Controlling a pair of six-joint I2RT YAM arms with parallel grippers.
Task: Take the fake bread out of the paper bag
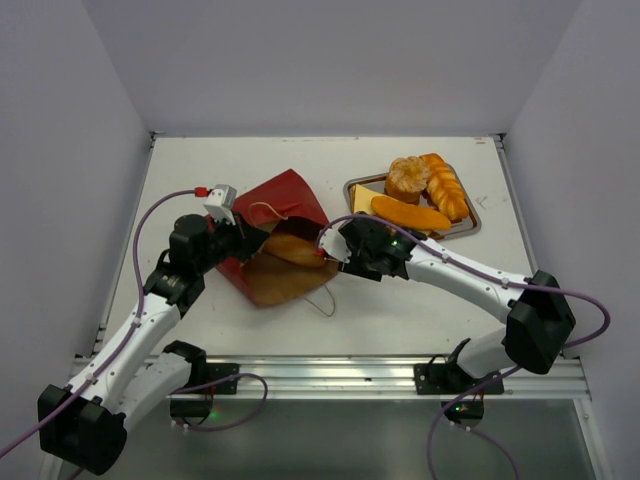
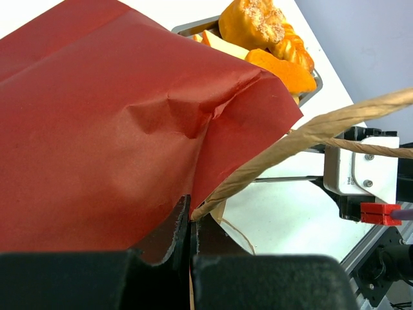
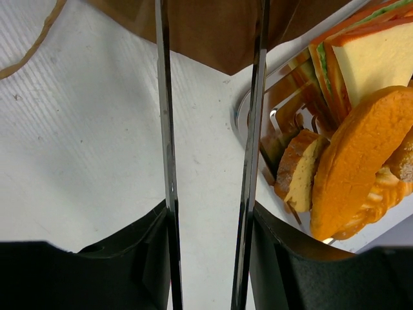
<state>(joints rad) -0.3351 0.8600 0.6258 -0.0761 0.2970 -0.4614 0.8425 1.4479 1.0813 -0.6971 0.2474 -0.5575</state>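
Firmly, left pincer (image 2: pixel 191 223) clenches creased red paper bag (image 2: pixel 97 129); right pincer (image 3: pixel 210 39) gapes beside glossy fake bread (image 3: pixel 361 155).

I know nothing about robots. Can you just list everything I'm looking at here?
paper bag: one, dark red outside, brown inside, lying on its side left of centre, string handles loose.
roll in the bag: one, golden-orange, at the bag's open mouth.
tray: one, shiny metal, rear right.
bread on the tray: at least four, orange round bun, braided loaf, long roll, pale yellow wedge.
table: one, white.
arms: two, white and black, purple cables, near edge.
left gripper: one, black, shut on the bag's edge.
right gripper: one, black, open and empty, at the bag's mouth.
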